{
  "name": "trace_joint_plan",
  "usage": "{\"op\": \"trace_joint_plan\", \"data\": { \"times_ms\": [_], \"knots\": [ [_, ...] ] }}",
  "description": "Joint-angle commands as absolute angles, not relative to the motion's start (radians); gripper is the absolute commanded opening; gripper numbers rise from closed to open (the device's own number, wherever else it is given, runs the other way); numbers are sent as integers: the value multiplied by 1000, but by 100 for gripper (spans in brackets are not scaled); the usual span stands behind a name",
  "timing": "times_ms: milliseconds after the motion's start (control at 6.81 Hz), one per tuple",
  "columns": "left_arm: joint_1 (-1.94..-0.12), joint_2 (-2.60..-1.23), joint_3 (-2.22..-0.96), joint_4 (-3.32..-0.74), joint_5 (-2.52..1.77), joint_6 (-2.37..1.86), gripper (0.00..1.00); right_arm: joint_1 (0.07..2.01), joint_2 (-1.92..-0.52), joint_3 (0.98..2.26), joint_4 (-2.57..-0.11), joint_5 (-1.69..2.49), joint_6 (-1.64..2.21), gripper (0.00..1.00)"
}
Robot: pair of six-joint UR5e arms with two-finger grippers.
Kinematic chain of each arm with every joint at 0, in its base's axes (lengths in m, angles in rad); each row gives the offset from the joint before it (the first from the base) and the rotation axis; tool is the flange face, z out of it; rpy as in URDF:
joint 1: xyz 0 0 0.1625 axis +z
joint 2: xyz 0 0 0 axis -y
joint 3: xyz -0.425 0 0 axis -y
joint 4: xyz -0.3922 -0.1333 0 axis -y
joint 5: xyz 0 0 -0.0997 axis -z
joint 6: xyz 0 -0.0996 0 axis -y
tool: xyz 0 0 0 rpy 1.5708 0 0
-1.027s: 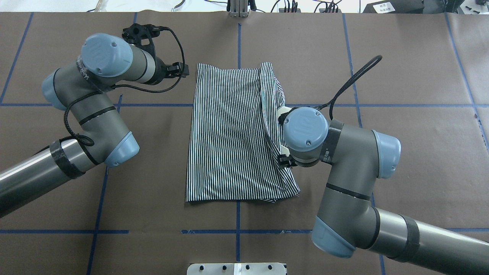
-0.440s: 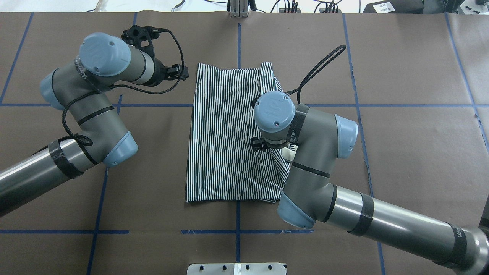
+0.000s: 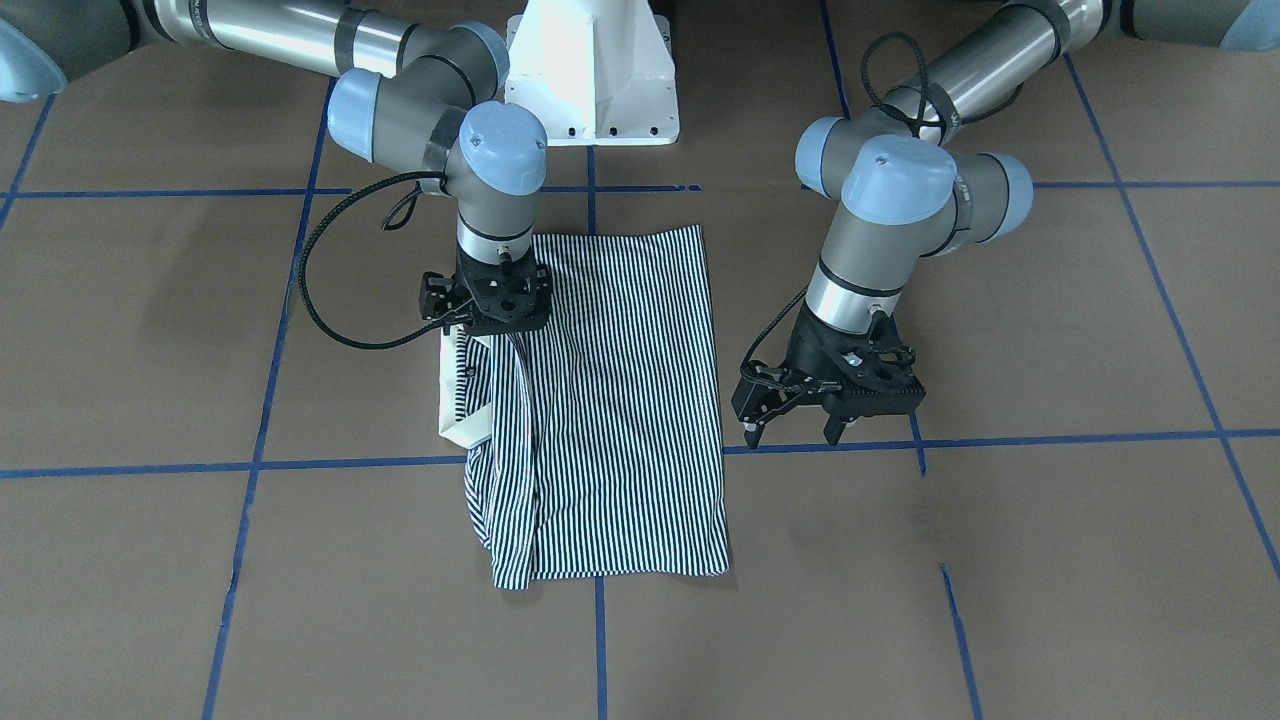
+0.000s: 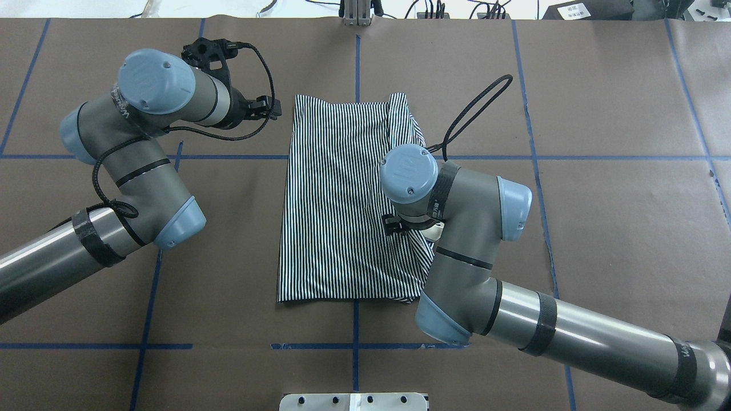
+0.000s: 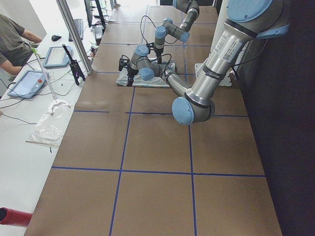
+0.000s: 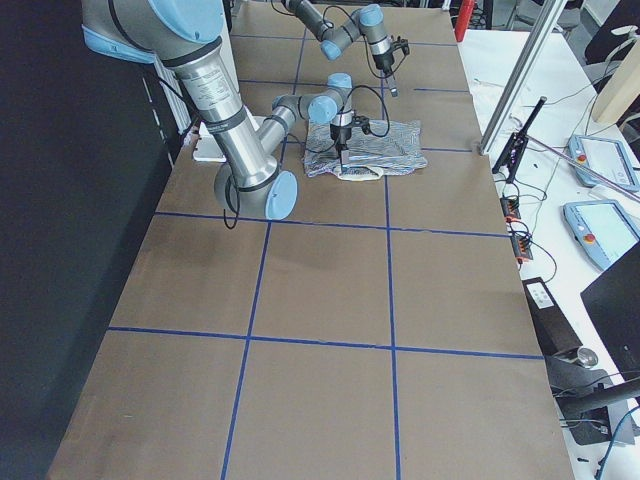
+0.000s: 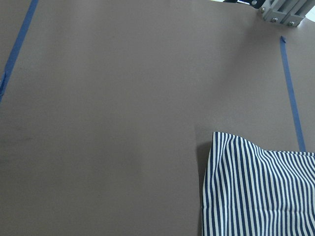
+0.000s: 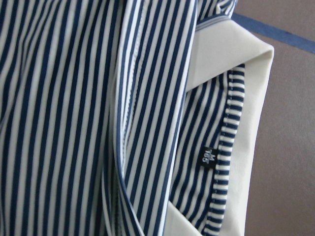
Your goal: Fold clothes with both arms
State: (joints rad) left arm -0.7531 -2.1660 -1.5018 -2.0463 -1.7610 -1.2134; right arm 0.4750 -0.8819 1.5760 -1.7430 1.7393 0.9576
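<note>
1. Shirt [image 4: 342, 200] on the table [image 4: 599, 257]: it lies in the middle of the desk, well clear of every edge. It is a long striped oblong with its short ends toward the near and far edges.
2. Right arm [image 4: 474, 200]: bent over the shirt's right side, wrist pointing straight down.
3. Left arm [image 4: 143, 171]: off the cloth, toward the desk's left end, its wrist near the shirt's far-left corner.
4. Right gripper [image 3: 490, 335]: down on the shirt's right flap. A ridge of cloth rises to it, but it is wide open, not clamped on that flap, though the fingertips are hidden.
5. Left gripper [image 3: 795, 428]: jaws spread wide, holding nothing, above bare table just beside the shirt's left edge.
6. Collar [image 8: 236, 59]: cream, poking out from under the bunched right flap.
7. Label [image 8: 207, 157]: a small dark tab inside the collar.
8. Progress, as I judge it: the left side is folded in flat with a straight edge, while the right side is only partly over and rumpled. Left to do: lay that flap flat, hide the collar, then fold the oblong end to end.
</note>
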Motion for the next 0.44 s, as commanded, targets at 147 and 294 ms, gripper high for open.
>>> {"op": "trace_joint_plan", "data": {
  "times_ms": [147, 294],
  "knots": [
    [-755, -2166, -1500, -2048, -1761, -1213, 100, 471, -888, 1578, -1770, 1741, 953, 100],
    [-755, -2166, -1500, -2048, -1761, -1213, 100, 480, -890, 1580, -1775, 1743, 947, 100]
  ]
}}
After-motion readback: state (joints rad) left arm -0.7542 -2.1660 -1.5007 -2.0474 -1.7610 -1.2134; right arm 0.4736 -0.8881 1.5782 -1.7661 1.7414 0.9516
